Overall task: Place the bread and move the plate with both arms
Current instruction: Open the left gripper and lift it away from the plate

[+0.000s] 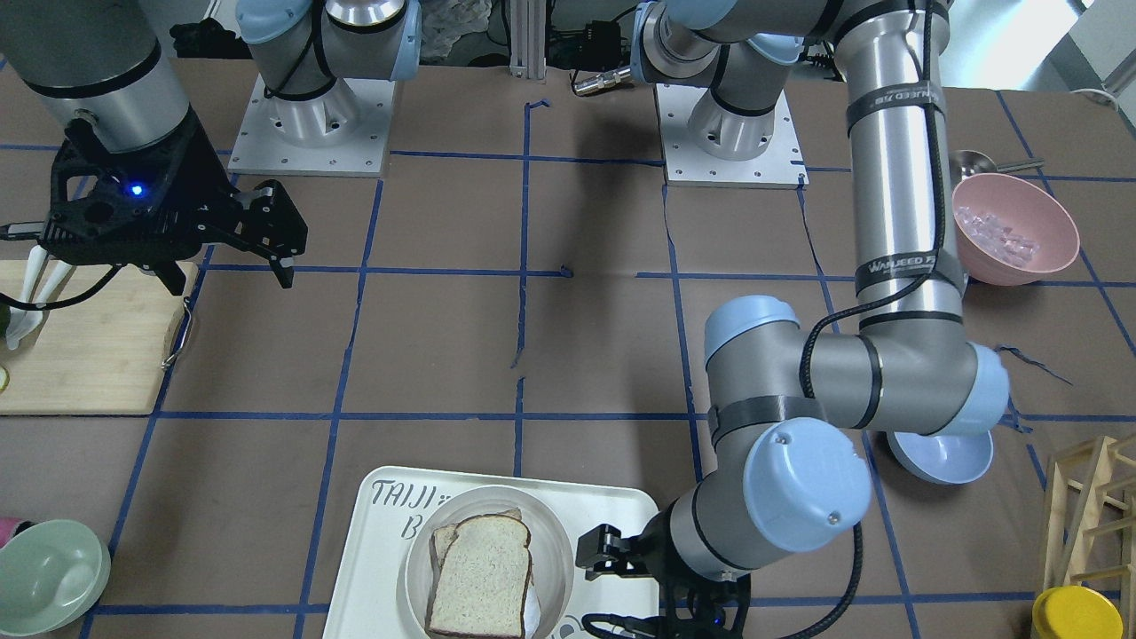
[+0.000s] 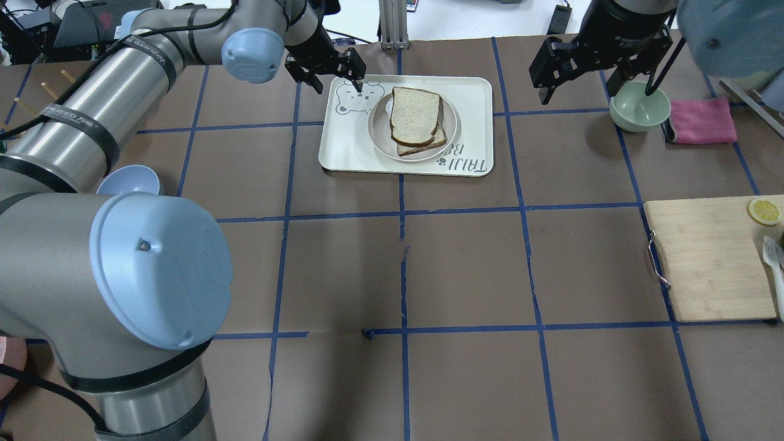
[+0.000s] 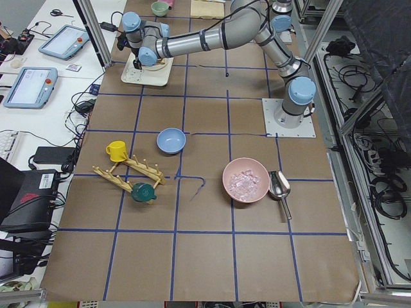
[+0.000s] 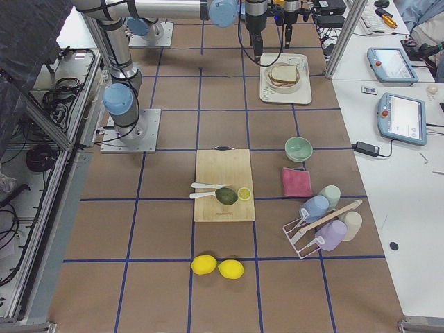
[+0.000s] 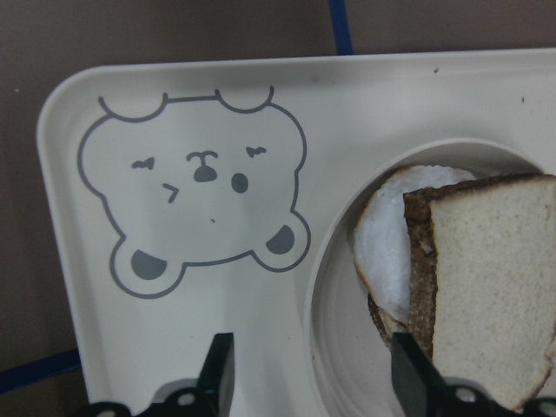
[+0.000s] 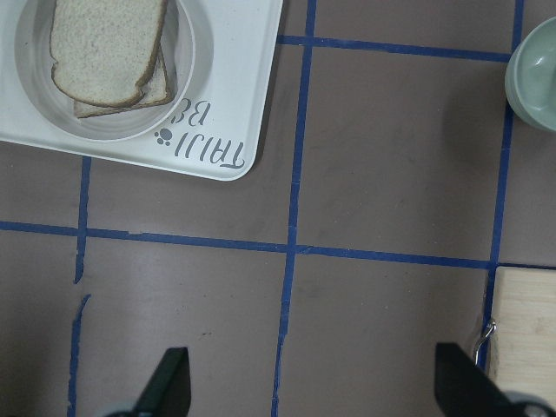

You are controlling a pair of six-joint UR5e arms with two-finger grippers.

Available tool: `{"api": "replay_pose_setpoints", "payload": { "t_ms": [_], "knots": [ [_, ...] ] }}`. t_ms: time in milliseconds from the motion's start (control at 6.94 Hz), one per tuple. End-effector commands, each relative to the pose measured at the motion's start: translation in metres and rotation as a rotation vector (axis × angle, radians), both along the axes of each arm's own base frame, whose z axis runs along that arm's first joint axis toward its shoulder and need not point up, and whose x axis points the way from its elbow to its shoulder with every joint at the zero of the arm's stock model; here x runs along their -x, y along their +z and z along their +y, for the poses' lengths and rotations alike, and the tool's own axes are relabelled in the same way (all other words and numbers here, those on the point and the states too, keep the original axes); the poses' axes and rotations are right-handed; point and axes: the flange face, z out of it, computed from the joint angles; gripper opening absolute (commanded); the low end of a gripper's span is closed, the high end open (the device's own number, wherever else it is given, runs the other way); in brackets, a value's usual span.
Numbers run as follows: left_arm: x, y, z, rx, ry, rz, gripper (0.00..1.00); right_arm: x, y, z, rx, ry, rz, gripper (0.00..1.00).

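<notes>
The bread (image 2: 415, 115), a thick speckled slice with dark crust, lies on top of a paler slice (image 5: 382, 252) on the round cream plate (image 2: 376, 125). The plate sits on the white "TAIJI BEAR" tray (image 2: 471, 98). The bread also shows in the front view (image 1: 484, 577) and both wrist views (image 5: 491, 278) (image 6: 104, 39). My left gripper (image 2: 338, 86) is open and empty well above the tray's bear drawing, beside the plate's rim (image 5: 326, 321). My right gripper (image 2: 597, 89) is open and empty, high above the table to the right of the tray.
A green bowl (image 2: 637, 110) and pink cloth (image 2: 701, 121) lie under and beside the right gripper. A wooden cutting board (image 2: 710, 257) with a lemon slice is at the right edge. A blue bowl (image 2: 128, 182) sits by the left arm.
</notes>
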Motion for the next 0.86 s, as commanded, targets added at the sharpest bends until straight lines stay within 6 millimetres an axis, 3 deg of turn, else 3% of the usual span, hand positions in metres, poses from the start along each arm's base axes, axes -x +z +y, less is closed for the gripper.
{"api": "replay_pose_setpoints", "payload": {
  "t_ms": [0,144,288,576,720],
  "knots": [
    [-0.041,0.071,0.036,-0.094,0.047,-0.069,1.0,-0.001,0.001,0.0,0.0,-0.001,-0.007,1.0],
    [-0.055,0.113,0.064,-0.143,0.06,-0.103,1.0,0.0,0.002,0.001,0.002,-0.002,0.002,1.0],
    [-0.062,0.143,0.091,-0.179,0.081,-0.117,1.0,-0.002,0.005,0.0,0.006,-0.022,-0.009,1.0],
    [-0.078,0.172,0.137,-0.182,0.208,-0.118,1.0,-0.005,0.012,0.004,-0.023,-0.064,-0.01,1.0],
    [-0.078,0.174,0.16,-0.196,0.256,-0.118,1.0,-0.009,0.015,0.004,-0.017,-0.058,-0.007,1.0]
  ]
}}
